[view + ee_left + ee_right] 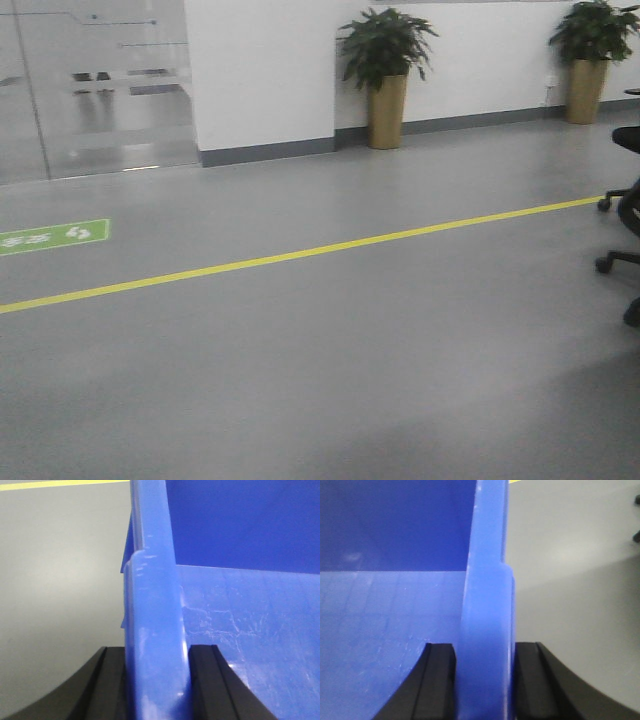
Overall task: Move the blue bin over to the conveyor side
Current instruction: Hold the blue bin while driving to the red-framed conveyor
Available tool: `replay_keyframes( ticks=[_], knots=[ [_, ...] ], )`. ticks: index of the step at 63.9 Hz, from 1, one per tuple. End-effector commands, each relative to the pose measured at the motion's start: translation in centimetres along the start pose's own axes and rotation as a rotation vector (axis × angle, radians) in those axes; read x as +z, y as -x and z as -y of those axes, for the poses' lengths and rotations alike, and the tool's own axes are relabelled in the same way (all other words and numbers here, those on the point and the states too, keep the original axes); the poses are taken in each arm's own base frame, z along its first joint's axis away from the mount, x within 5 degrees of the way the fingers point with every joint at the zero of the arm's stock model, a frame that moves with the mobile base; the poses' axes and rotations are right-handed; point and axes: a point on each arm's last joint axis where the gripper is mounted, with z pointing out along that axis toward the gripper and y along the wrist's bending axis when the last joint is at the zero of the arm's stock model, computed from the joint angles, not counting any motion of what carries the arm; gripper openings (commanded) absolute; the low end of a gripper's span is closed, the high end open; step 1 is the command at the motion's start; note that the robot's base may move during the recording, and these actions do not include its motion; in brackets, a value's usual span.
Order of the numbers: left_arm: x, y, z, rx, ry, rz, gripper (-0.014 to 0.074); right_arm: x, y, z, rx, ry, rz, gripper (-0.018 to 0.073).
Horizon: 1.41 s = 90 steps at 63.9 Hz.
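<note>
1. Two potted plants [385, 45] [592, 28] in tall golden pots [386, 112] stand against the white wall [265, 70]. The black base of an office chair [622, 262] enters at the right edge of the front view. The open floor ahead holds nothing else.
2. The surface is smooth grey floor [320, 380], crossed by a yellow line [300, 254]. A grey skirting [270, 152] runs along the wall foot, and a glass door [95, 80] lies at the far left.
3. A green floor sign [50, 237] carries white marks, which are too blurred for us to read.
4. The blue bin [240, 525] fills both wrist views, with its inner wall and scuffed bottom visible. Grey floor shows beyond its rim in each view.
5. The left gripper [157, 680] clamps one side wall of the bin, with its black fingers [107, 685] pressed against either face of the rim.
6. The right gripper [485, 680] likewise grips the opposite side wall, one finger inside the bin and one outside.
</note>
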Motion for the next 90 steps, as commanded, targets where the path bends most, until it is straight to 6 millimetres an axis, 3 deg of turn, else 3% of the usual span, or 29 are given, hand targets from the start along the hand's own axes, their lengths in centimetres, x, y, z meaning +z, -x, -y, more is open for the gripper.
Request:
replay_keyframes(
  ticks=[1, 90],
  knots=[
    [-1.22, 0.91, -0.18, 0.029, 0.022, 0.133, -0.0018, -1.2, 0.89, 0.55, -0.035, -0.055, 0.133, -0.0081],
    [-1.3, 1.39, -0.32, 0.04, 0.04, 0.186, -0.0018, -1.2, 0.89, 0.55, -0.035, -0.055, 0.133, -0.0081]
  ],
)
